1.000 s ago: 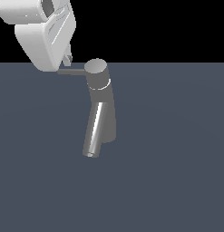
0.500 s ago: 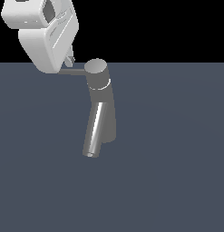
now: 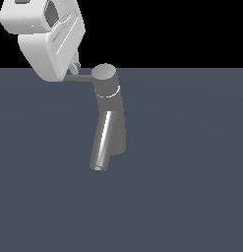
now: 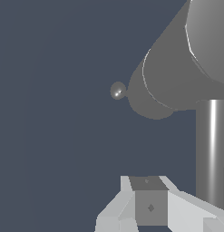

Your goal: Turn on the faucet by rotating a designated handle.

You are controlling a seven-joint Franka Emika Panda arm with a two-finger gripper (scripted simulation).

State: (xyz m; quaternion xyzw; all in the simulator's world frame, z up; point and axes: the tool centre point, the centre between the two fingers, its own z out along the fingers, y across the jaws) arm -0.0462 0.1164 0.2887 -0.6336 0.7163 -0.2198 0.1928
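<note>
Two views to go through. Exterior view first: gripper (image 3: 74, 65) a bit lower and more tipped than half a second ago, only a small shift. Fingertips down at the handle (image 3: 81, 77), touching it or just above it, near the rod's free end. Hard to tell if clenched or loose, with the big white hand hiding most of both fingers. Handle sticking out sideways as before, not swung at all. Faucet (image 3: 109, 110) past the fingers, at the far end of the rod, with the shiny spout (image 3: 103, 142) sloping down and away from them. So no turn yet, and still all of the job to do.

Wrist view next: part of the gripper (image 4: 149, 201) at the edge, grip still not clear. Small round tip of the handle (image 4: 117, 90) out ahead of the fingers, apart from them here. Faucet (image 4: 177, 77) just behind that tip, spout (image 4: 212, 145) beside the fingers. Likely next: push the rod sideways around the cap
</note>
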